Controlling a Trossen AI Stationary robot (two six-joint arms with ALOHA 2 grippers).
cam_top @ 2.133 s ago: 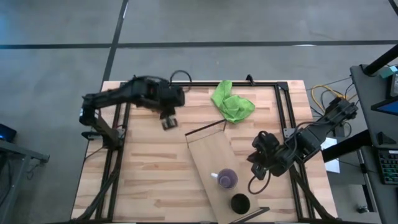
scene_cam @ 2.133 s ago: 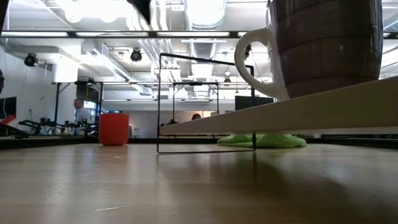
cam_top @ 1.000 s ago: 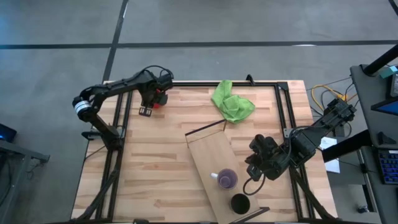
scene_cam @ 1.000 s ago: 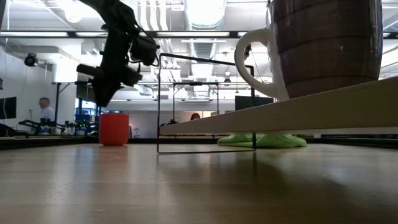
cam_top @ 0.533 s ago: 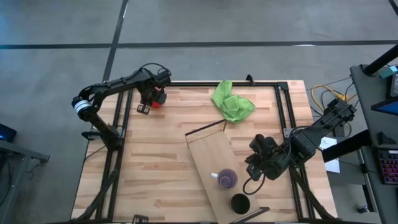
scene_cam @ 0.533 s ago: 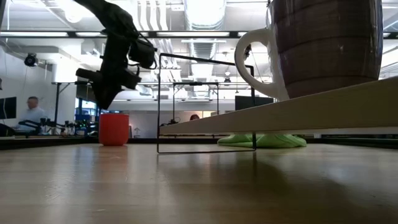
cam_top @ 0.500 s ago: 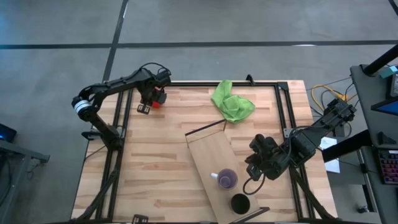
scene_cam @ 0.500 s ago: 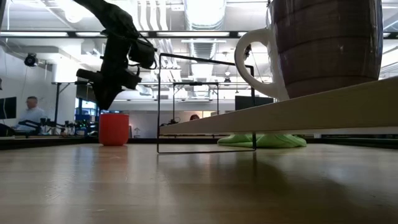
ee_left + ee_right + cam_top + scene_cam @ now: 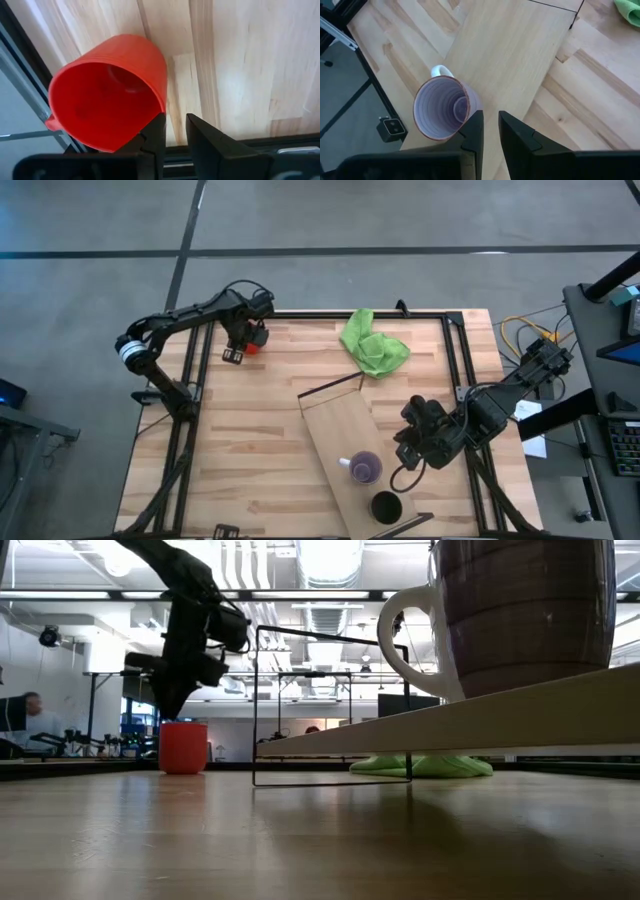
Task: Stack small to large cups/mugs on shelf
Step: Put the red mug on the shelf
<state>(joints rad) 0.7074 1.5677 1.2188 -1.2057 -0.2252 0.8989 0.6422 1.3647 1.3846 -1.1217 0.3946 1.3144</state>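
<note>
Left wrist view: hovering over red cup [image 9: 107, 92], left gripper [image 9: 173, 131] fingers nearly together, gripping nothing. Advising spreading before straddling the rim.

I'm working in what looks like a robotics lab or open industrial workspace. Beyond the slatted wood surface [image 9: 250, 440] I see a polished concrete floor [image 9: 300, 220], exposed ceiling ducts [image 9: 325, 560] with bright strip lights, black metal framing [image 9: 330, 705], and a person [image 9: 30, 715] at equipment benches far behind the left end effector [image 9: 170, 705].
</note>
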